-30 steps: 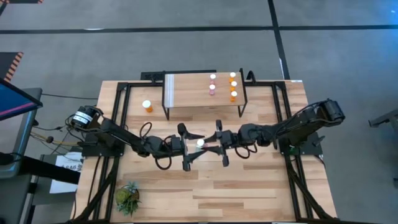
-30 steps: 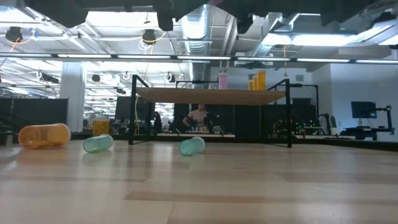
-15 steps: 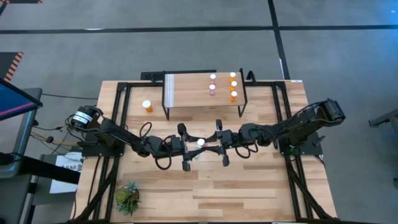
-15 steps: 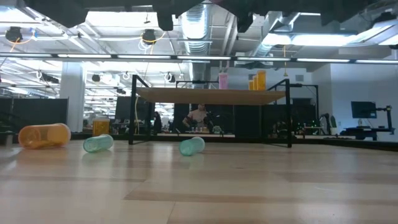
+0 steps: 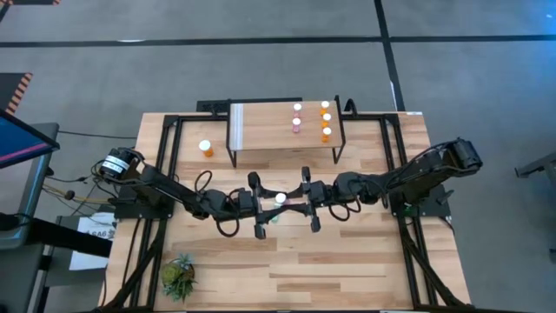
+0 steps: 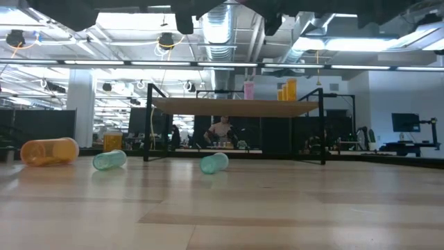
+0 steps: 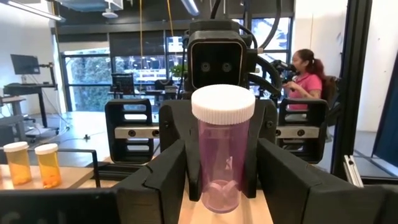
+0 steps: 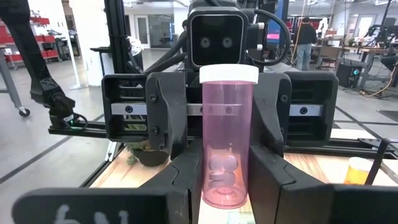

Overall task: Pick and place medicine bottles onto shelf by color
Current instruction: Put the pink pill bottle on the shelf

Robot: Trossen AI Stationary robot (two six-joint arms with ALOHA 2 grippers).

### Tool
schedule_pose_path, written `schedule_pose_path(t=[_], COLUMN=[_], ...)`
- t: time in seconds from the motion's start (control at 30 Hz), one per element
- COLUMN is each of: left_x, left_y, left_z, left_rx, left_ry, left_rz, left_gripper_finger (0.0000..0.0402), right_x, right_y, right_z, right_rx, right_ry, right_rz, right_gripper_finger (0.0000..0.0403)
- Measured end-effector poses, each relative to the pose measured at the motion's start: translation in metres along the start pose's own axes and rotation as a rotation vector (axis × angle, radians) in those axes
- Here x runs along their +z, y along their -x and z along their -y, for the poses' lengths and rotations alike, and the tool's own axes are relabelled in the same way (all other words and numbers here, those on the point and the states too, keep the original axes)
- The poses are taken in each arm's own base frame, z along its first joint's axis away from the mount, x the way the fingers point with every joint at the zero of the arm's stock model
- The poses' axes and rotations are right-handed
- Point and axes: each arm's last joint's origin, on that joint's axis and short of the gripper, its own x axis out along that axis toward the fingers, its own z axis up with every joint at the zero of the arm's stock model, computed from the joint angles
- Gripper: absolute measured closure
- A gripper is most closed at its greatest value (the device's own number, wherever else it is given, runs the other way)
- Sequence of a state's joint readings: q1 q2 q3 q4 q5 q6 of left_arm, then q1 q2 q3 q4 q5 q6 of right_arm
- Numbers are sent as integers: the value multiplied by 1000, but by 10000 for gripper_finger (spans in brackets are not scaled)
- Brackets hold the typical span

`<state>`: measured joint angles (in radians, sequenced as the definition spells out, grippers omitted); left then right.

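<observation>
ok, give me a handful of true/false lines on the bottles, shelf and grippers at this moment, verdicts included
1. A pink bottle stands upright between the left gripper and right gripper, over mid-table. True.
2. That bottle has no cap. False: it wears a white cap.
3. Two teal bottles lie on their sides on the table. True.
4. The shelf holds only teal bottles. False: orange bottles and pink ones stand on it.
5. A wide orange bottle lies on its side on the table. True.
6. The plant sits on the shelf. False: it is at a table corner.
</observation>
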<state>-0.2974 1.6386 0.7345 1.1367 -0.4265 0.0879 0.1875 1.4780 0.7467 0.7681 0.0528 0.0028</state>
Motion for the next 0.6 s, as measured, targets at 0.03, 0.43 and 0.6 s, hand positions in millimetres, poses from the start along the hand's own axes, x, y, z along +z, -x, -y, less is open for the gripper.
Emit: schedule_pose_path(t=[0.03, 0.43, 0.6], left_x=[0, 2, 4], left_y=[0, 1, 1], left_z=[0, 1, 1], left_rx=[-1, 0, 2], left_ry=[4, 30, 43], left_rz=[1, 19, 35], left_gripper_finger=[242, 237, 211], right_x=[0, 1, -1], right_y=[0, 0, 0], right_z=[0, 0, 0], right_rx=[0, 1, 0], right_ry=[0, -1, 7], right_rz=[0, 1, -12], right_gripper_finger=[290, 290, 290])
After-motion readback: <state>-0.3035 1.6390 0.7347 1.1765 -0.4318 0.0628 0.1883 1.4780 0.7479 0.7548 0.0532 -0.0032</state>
